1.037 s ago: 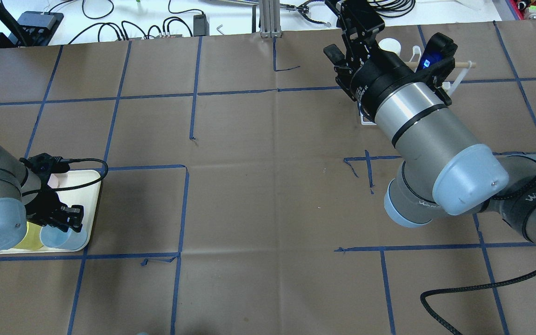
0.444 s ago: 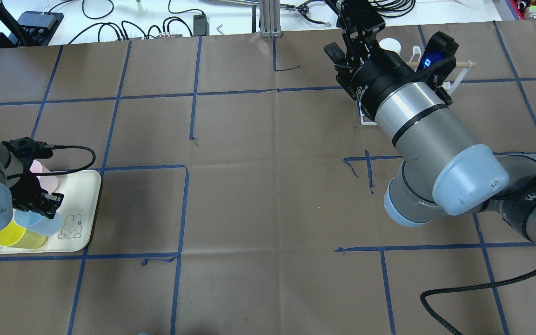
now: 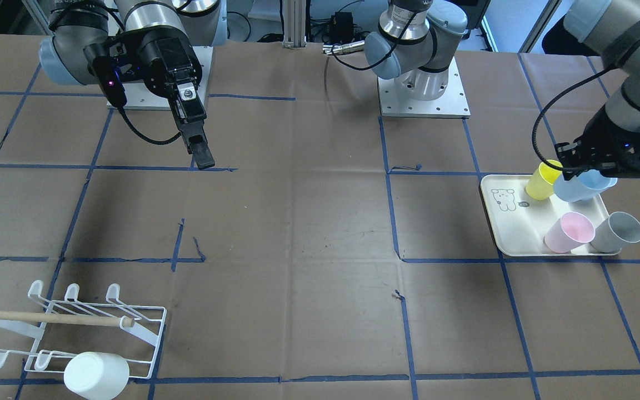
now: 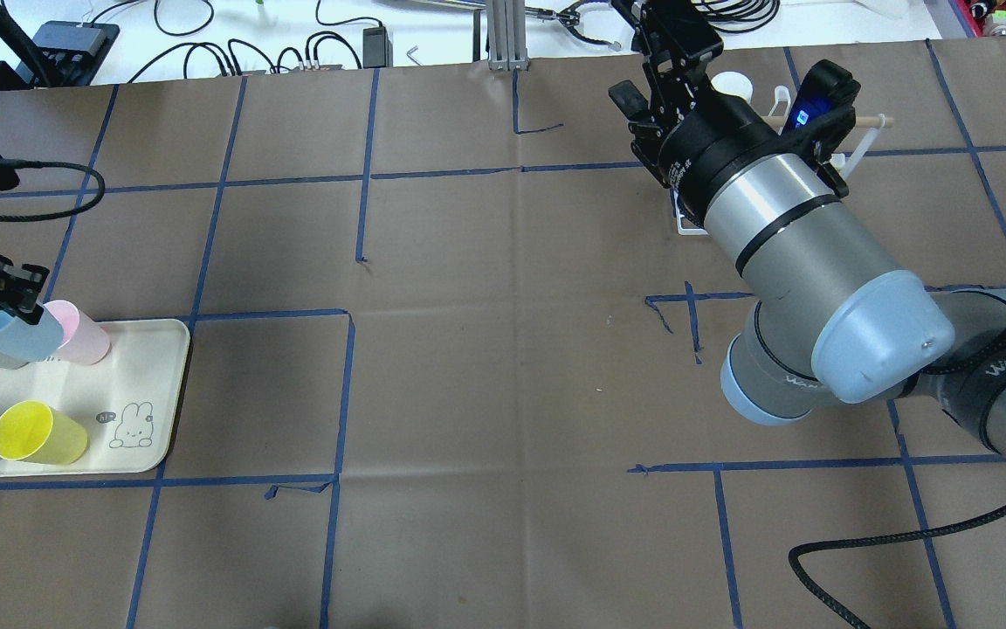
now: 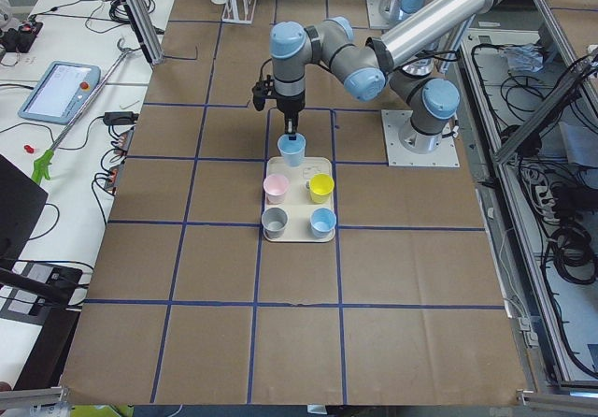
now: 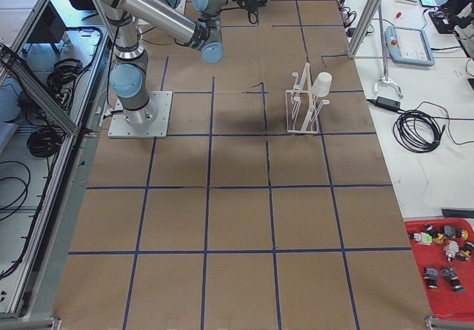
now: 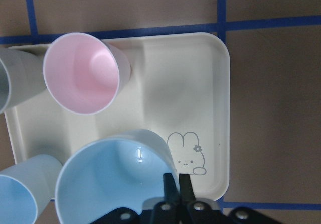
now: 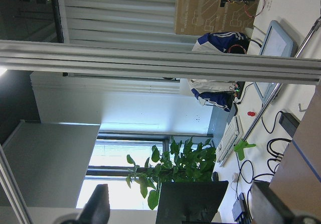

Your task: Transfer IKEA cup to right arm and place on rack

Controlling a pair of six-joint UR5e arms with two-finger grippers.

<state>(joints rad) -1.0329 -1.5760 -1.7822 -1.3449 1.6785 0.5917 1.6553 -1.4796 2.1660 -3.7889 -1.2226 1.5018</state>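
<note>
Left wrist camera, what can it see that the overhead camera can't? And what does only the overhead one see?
Only the left wrist view looks straight down into the held cup and shows its pale blue inside, with the fingertips closed on its rim. Only the overhead view shows the right arm, the rack partly hidden behind it, and the yellow cup. Both show the tray with its bunny drawing, the pink cup, and the held cup in the left end effector.
</note>
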